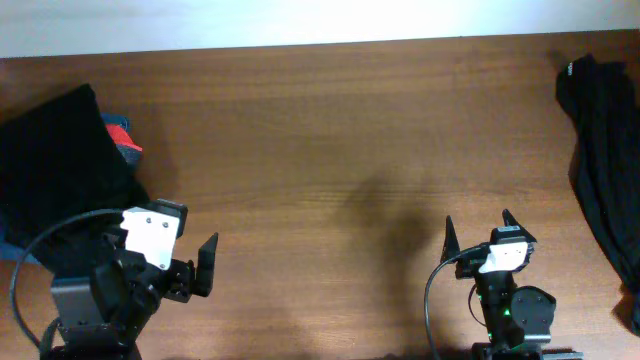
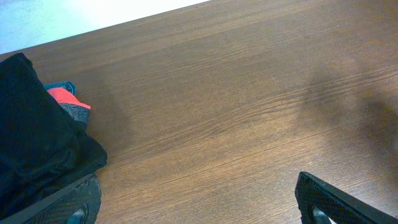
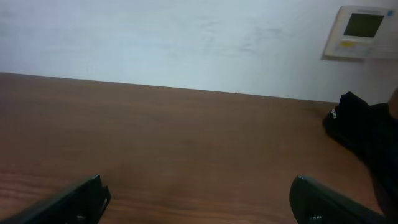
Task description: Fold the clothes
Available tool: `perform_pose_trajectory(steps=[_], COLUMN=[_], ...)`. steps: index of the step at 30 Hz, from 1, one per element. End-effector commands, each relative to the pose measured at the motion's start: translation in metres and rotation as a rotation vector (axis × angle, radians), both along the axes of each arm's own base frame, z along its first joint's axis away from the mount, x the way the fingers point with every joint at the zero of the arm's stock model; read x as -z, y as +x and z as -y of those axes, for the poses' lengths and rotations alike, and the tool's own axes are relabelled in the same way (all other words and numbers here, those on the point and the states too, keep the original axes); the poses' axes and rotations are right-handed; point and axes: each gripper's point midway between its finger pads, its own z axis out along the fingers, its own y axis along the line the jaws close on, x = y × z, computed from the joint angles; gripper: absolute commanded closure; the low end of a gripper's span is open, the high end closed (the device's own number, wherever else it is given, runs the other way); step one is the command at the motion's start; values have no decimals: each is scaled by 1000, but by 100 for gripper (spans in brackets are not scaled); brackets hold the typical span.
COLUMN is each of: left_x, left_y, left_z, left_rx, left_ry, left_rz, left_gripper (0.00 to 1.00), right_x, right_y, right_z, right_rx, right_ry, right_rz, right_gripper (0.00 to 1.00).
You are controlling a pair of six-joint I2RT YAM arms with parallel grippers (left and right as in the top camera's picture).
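A black garment [image 1: 55,165] lies bunched at the table's left edge, on top of red, grey and blue clothes [image 1: 122,138]; the pile also shows in the left wrist view [image 2: 37,143]. Another black garment [image 1: 605,160] lies stretched along the right edge and shows in the right wrist view [image 3: 364,127]. My left gripper [image 1: 185,250] is open and empty, just right of the left pile near the front edge. My right gripper [image 1: 480,228] is open and empty at the front right, left of the right garment.
The brown wooden table [image 1: 330,150] spans the view, with a white wall behind it. A wall-mounted control panel [image 3: 359,31] shows in the right wrist view. Both arm bases stand at the front edge.
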Motion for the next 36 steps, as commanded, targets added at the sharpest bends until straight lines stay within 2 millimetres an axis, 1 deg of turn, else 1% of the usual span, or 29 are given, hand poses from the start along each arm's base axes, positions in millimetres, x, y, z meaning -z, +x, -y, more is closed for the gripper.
perform_pose_trajectory(steps=[1, 34, 36], left_x=[0, 1, 3], left_y=[0, 0, -1], left_z=[-2, -2, -5], left_rx=[-17, -16, -30], left_ry=[-3, -4, 7], left_rz=[0, -2, -8], left_gripper=[1, 1, 1], right_x=[1, 2, 2], right_y=[0, 0, 0], right_z=[-5, -5, -5], right_rx=[-28, -28, -28], right_ry=[-7, -7, -7], right_rz=[1, 1, 1], right_gripper=[1, 1, 1])
